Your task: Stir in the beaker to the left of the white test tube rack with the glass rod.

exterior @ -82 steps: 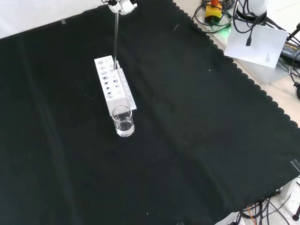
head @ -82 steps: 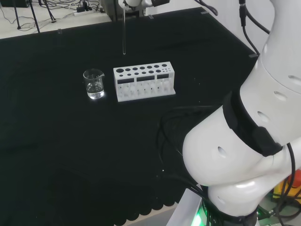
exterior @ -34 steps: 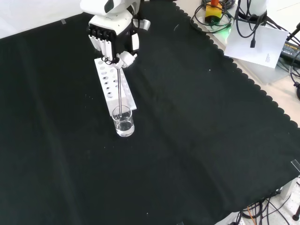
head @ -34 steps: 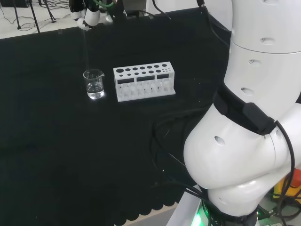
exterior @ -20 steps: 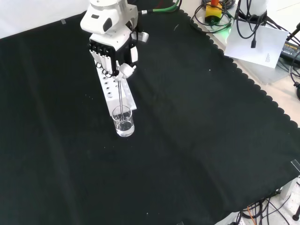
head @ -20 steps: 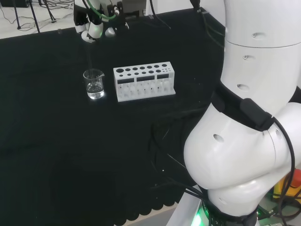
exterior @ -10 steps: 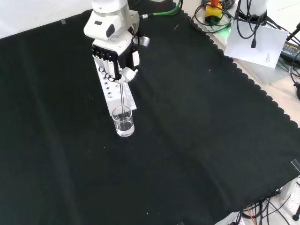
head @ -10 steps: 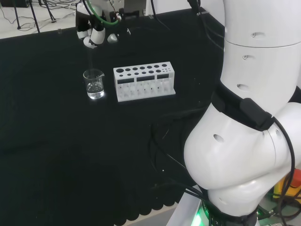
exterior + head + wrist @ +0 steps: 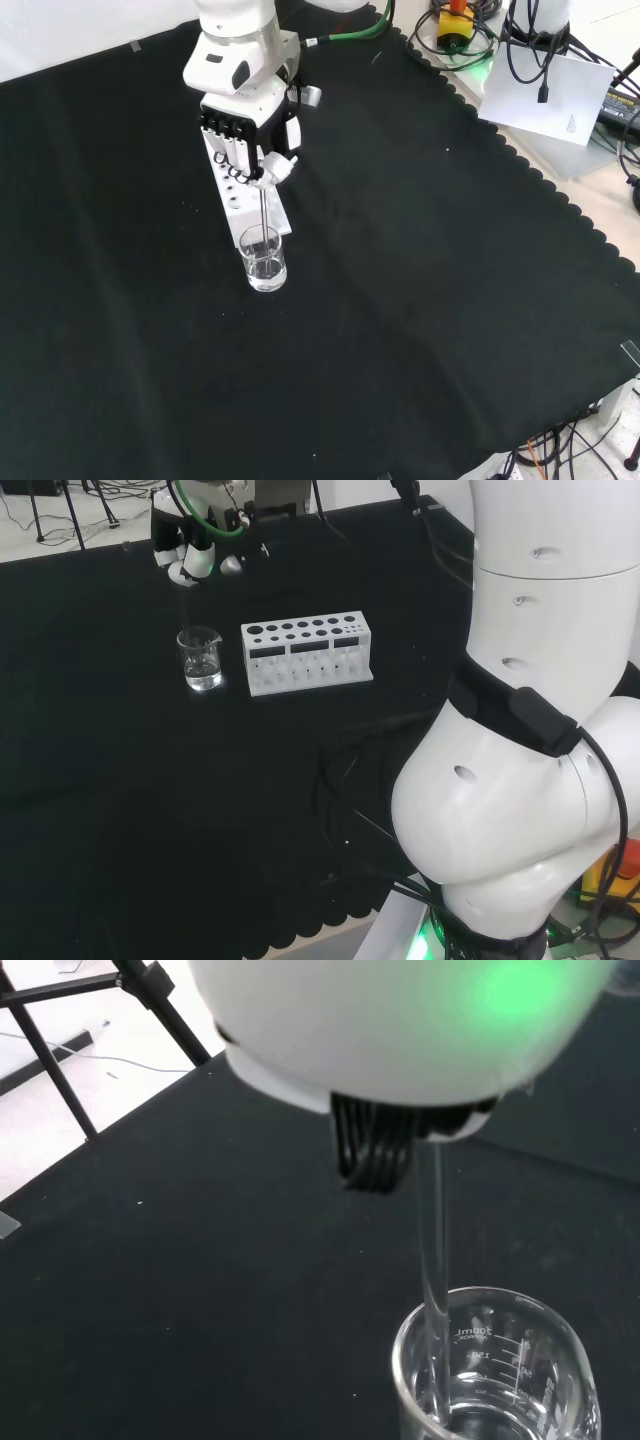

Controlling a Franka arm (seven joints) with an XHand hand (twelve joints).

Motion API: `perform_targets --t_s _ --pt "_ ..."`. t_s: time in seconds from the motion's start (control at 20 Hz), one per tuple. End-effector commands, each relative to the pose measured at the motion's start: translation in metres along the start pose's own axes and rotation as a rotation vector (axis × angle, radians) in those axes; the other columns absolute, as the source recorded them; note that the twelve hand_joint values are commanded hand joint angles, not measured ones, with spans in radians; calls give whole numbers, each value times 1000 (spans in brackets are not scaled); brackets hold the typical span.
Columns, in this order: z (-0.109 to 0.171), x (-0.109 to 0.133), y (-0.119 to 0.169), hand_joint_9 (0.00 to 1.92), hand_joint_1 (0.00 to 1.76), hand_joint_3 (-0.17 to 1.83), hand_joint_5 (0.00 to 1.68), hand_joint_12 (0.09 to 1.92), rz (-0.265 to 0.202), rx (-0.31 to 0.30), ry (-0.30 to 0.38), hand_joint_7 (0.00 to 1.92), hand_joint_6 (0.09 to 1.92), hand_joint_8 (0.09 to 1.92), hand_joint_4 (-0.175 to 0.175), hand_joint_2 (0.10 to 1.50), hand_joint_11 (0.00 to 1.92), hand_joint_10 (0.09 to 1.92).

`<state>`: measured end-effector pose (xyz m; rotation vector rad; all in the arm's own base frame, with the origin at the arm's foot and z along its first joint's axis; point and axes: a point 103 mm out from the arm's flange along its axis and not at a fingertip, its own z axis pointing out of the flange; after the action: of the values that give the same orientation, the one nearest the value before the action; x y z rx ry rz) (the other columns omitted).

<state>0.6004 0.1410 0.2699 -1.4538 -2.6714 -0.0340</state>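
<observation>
Beaker (image 9: 263, 258) w/ clear liquid sits on black cloth (image 9: 420, 300), touching near end of white test tube rack (image 9: 236, 190) in front view; left of rack in head view. Your hand (image 9: 245, 110) has fingers curled, pinching glass rod (image 9: 262, 212) approx upright, lower end inside beaker per wrist view.

the beaker (image 9: 495, 1370) bears printed volume marks, among them 200ml and 150.

Even light, hand (image 9: 400, 1030) perhaps blurred
</observation>
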Motion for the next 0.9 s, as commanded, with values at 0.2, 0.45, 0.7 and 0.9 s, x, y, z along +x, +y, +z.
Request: perform_targets --t_s 0.2,0.45,0.7,0.9 --pt "4 -28 8 1882 1351 1088 1357 400 29 12 -6 1536 595 589 -175 360 1758 182" --pt "1 -34 -6 1882 1351 1086 1356 400 50 23 -23 1537 595 587 -175 361 1757 183" --pt "-5 -29 -19 1881 1351 1085 1356 400 63 26 -24 1537 594 585 -175 361 1758 183" --pt "-3 -18 -20 1880 1351 1084 1356 400 47 29 -27 1537 593 584 -175 362 1758 184"
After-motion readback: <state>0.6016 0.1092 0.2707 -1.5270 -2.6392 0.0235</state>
